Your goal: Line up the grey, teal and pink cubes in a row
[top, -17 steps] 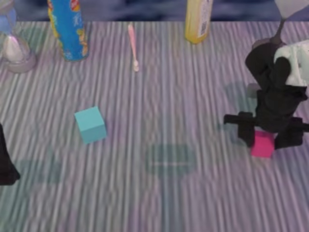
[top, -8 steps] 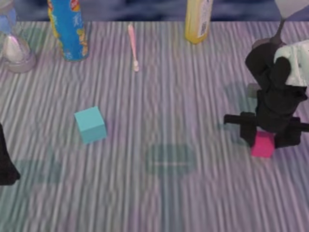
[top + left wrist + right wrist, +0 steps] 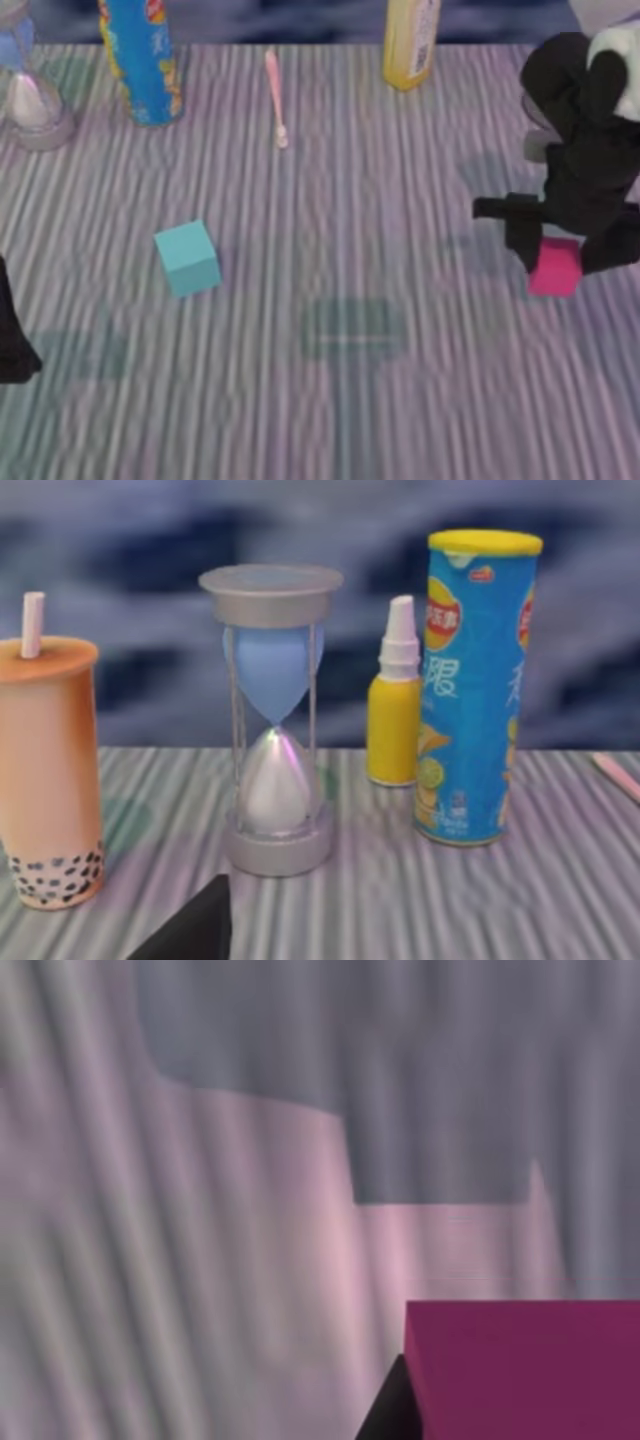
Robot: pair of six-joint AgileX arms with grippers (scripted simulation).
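Pink cube (image 3: 555, 268) sits clamped in my right gripper (image 3: 556, 250), apparently lifted; next I carry it leftward toward the teal cube (image 3: 187, 258).

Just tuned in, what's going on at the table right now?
The right gripper is closed on the pink cube near the table's right side, and the cube looks lifted off the striped table. The teal cube sits alone on the left half, not yet touched. The left arm is parked at the left edge. No grey cube is in view, and no row is formed.
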